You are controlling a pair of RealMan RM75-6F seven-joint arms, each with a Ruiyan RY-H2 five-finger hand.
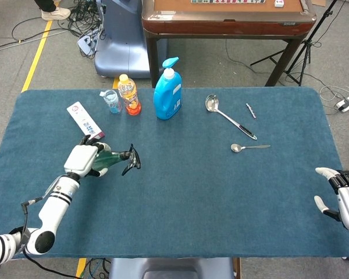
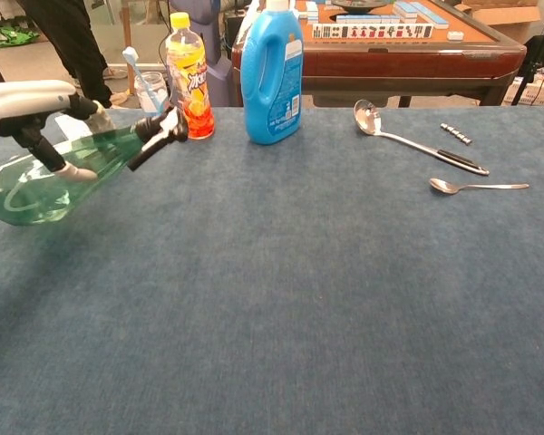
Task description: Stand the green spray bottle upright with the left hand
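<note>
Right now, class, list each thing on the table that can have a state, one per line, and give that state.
green spray bottle: lifted off the table, tilted, nozzle end higher
left hand: grips the green spray bottle
right hand: holds nothing, fingers apart, at the table's edge
blue detergent bottle: upright
orange drink bottle: upright, capped
ladle: lying flat
spoon: lying flat
white box: lying flat
</note>
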